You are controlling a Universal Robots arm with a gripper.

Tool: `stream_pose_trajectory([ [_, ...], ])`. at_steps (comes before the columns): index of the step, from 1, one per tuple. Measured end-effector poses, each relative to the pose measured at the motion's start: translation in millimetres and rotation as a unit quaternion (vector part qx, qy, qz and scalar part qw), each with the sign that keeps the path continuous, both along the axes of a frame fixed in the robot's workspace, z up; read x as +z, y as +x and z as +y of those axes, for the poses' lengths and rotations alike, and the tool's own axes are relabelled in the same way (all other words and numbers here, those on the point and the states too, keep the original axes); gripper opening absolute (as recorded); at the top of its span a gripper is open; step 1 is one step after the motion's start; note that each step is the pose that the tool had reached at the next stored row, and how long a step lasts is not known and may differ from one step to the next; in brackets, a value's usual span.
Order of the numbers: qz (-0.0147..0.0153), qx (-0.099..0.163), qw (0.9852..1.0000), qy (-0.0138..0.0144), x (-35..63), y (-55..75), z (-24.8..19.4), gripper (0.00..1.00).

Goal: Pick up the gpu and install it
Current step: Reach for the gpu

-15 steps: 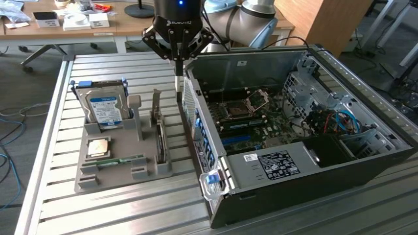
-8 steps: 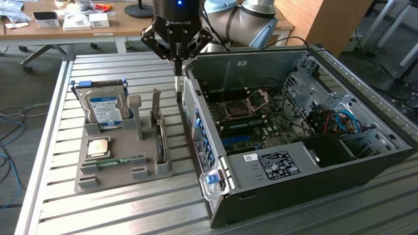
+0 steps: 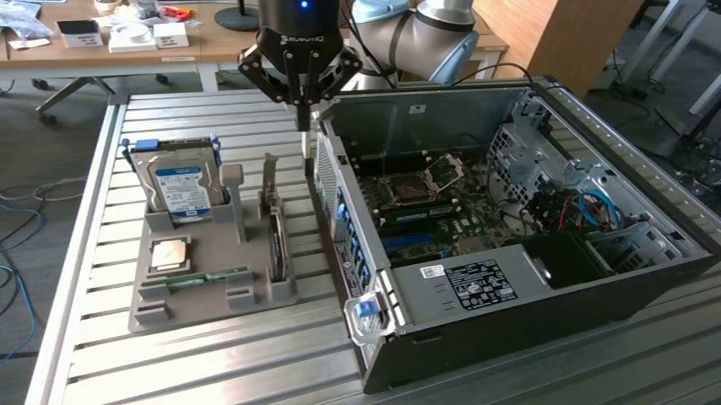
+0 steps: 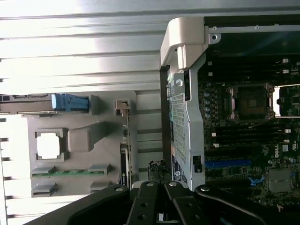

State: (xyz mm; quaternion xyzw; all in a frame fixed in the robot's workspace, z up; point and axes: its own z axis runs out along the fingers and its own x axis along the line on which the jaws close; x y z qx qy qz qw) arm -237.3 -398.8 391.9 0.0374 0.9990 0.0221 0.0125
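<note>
Items listed from the exterior view's left to its right.

- Table (image 3: 225, 363): slatted metal top that carries everything below.
- Tray (image 3: 152, 308): grey moulded parts holder lying flat on the table, left of the computer case.
- Hard drive (image 3: 181, 187): silver with a blue label, standing upright in the tray's far-left cradle.
- Processor chip (image 3: 169, 253): square and pale, lying flat in a recess in front of the hard drive.
- Memory stick (image 3: 208, 278): slim and green, standing on its long edge near the tray's front.
- Gpu (image 3: 275, 232): thin flat card standing on its long edge in a slot along the tray's right side. It shows a dark face and a narrow pale top edge. A silvery-grey metal bracket rises at its far end. From the wrist view it appears edge-on as a thin line (image 4: 124, 159). Nothing grips or touches it.
- Gripper (image 3: 303, 118): black, pointing straight down, with the fingers pressed together and nothing between them. It hangs above the gap between the tray and the case, just beyond the card's bracket end and clear of the card. Its dark linkages also show in the wrist view (image 4: 158, 187).
- Computer case (image 3: 507, 295): black tower lying on its side with the side panel off.
- Motherboard (image 3: 440, 202): exposed inside the case, with a processor socket and blue slots.
</note>
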Motion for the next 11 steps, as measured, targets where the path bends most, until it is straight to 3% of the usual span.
stream_pose_trajectory([
  [11,0.0,0.0,1.0,0.0,-0.3,-13.3,0.0,0.11],
])
